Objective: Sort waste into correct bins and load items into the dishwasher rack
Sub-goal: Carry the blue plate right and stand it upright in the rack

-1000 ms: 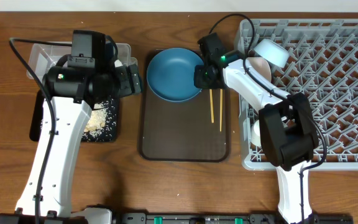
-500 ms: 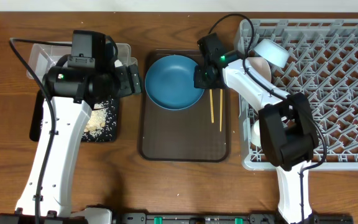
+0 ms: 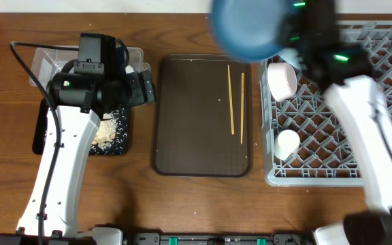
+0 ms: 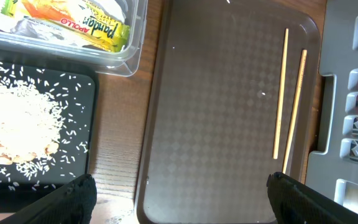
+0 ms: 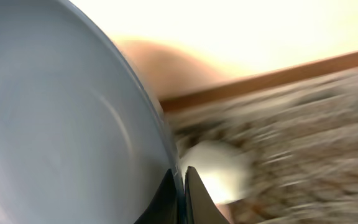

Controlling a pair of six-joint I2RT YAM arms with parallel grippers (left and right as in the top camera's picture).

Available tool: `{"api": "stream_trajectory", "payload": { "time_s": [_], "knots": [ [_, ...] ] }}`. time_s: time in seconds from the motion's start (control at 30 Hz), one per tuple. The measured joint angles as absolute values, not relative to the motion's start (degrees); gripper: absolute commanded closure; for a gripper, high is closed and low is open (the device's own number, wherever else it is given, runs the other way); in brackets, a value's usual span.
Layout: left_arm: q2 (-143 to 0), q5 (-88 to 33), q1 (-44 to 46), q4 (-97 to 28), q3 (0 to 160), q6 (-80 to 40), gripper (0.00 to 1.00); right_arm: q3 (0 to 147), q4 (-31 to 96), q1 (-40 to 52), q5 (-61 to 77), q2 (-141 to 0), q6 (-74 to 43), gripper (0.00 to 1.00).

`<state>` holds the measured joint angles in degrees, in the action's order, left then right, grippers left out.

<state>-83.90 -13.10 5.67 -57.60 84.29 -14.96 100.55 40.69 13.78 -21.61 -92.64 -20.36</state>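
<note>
My right gripper (image 5: 182, 186) is shut on the rim of the dark blue plate (image 5: 61, 124). It holds the plate high above the table's back edge, blurred in the overhead view (image 3: 249, 27), left of the grey dishwasher rack (image 3: 359, 102). A white bowl (image 3: 282, 79) stands on edge in the rack. Two wooden chopsticks (image 3: 232, 99) lie on the brown serving tray (image 3: 196, 136). My left gripper (image 4: 179, 199) is open and empty over the tray's left edge. The snack wrapper (image 4: 86, 22) lies in the clear tub (image 3: 43, 61). Rice scraps (image 4: 17, 124) lie in the black tray (image 3: 118, 146). The pale blue bowl is hidden.
A small white cup (image 3: 288, 141) sits in the rack's front left corner. The right arm (image 3: 366, 102) stretches over the rack. The chopsticks (image 4: 281, 93) lie close to the rack's left wall (image 4: 353, 124).
My right gripper has lifted the blue plate off the brown tray, up and to the right toward the rack. The tray now shows bare where it lay. The left arm has not moved.
</note>
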Motion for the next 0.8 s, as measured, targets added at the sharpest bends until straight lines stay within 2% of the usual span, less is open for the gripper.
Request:
{"api": "stream_trajectory", "payload": {
  "time_s": [0.3, 0.8],
  "knots": [
    [-83.9, -13.1, 5.7, -57.6, 84.3, -15.0, 0.1, 100.6, 41.3, 4.8, -51.7, -92.4, -3.5, 0.99],
    [-83.9, -13.1, 5.7, -57.6, 84.3, -15.0, 0.1, 100.4, 36.9, -6.5, -60.6, -103.6, 21.5, 0.99]
  ]
}}
